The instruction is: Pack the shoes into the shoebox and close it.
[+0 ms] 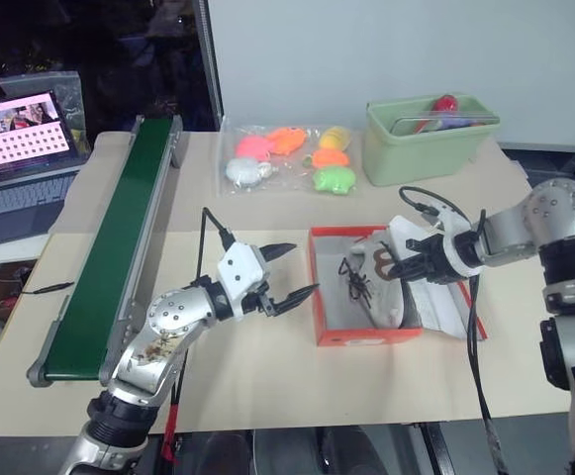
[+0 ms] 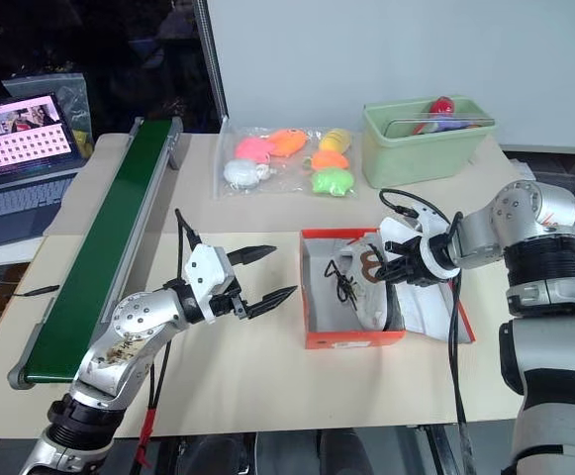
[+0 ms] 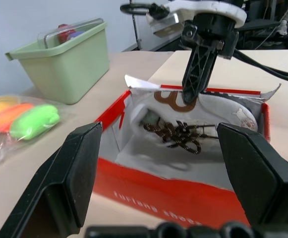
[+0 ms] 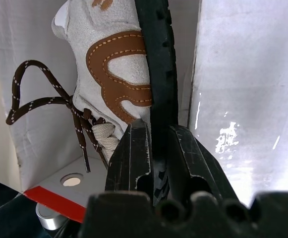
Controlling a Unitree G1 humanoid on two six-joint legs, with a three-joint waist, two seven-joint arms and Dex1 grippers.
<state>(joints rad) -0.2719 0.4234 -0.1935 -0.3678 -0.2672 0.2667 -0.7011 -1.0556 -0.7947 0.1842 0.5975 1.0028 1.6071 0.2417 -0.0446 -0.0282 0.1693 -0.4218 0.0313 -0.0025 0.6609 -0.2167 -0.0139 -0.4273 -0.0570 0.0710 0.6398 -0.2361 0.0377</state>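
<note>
Beige bench, one orange-red shoebox open on it.
From the head: one white shoe inside, half hidden by right fingers; left fingers spread, empty, beside the box. Left wrist: laces tangled, second shoe unclear. Right wrist: clamped on shoe's dark sole edge.

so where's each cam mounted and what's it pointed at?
Head stereo pair: look down over the table; shoebox, both arms.
Left wrist: along the open left gripper, facing the box front.
Right wrist: into the box; right gripper shut on the shoe.
Shared: the shoe, its laces.
</note>
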